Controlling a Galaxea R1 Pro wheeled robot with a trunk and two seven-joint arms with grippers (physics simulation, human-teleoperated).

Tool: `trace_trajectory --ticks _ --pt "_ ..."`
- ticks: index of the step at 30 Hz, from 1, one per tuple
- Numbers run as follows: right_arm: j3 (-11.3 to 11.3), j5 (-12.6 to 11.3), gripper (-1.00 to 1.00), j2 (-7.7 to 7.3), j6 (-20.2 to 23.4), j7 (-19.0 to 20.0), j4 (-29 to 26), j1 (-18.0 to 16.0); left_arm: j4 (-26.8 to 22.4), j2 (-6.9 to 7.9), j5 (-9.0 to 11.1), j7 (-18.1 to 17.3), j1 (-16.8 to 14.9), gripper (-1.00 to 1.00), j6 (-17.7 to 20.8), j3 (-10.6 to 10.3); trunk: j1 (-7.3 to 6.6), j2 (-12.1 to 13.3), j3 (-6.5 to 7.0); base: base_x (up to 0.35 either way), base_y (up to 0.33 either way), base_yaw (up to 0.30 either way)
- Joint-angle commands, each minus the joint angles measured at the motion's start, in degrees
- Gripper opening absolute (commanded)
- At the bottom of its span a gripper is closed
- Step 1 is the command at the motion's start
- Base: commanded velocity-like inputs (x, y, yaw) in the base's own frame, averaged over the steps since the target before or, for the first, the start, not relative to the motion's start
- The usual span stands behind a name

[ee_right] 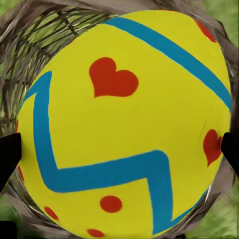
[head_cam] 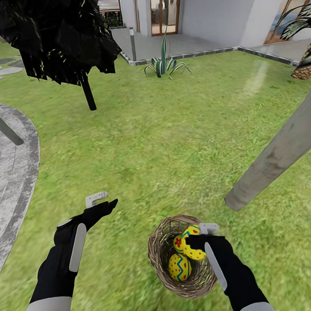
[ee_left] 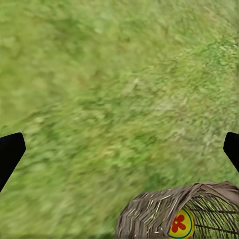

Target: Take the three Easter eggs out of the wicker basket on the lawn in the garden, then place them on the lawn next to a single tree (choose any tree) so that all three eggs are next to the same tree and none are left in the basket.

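Egg, yellow, blue zigzag, red hearts

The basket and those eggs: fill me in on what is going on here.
The robot stands on the lawn over the wicker basket. Its right gripper is at the basket's mouth with an egg between its fingers, apparently gripped. Two more eggs show in the basket, one with blue zigzags and one with a red flower. The left gripper is open over bare grass. A pale trunk stands close by.
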Motion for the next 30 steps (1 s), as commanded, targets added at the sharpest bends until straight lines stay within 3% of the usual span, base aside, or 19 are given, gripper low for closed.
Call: trace_trajectory --ticks 1,3,6,21,25,30 --pt "0.5 -0.5 -1.00 -0.01 3.6 -0.7 -2.7 0.7 -0.1 -0.07 0.1 -0.3 0.0 1.00 0.4 0.2 0.00 0.0 -0.04 0.000 0.000 0.000" --pt "0.8 -0.5 -1.00 -0.11 8.6 -0.7 -6.4 1.3 0.0 -0.07 0.1 -0.3 0.0 1.00 0.3 0.2 0.00 0.0 -0.04 0.000 0.000 0.000" --pt "0.9 -0.5 -1.00 -0.27 10.2 -0.7 -7.6 1.4 0.0 -0.07 0.0 -0.3 0.0 1.00 0.3 0.2 0.00 0.0 -0.04 0.000 0.000 0.000" --pt "0.6 -0.5 -1.00 -0.63 13.0 -0.7 -12.3 1.4 0.0 -0.07 0.0 -0.3 0.0 1.00 0.3 0.2 0.00 0.0 -0.04 0.000 0.000 0.000" --pt "-1.3 -0.5 -1.00 -0.71 13.1 -0.7 -13.7 1.4 0.0 -0.07 0.0 -0.3 0.0 1.00 0.3 0.2 0.00 0.0 -0.04 0.000 0.000 0.000" --pt "-1.9 -0.5 -1.00 -0.83 13.1 -0.6 -14.0 1.4 0.0 -0.07 0.0 -0.3 0.0 1.00 0.3 0.2 0.00 0.0 -0.04 0.000 0.000 0.000"
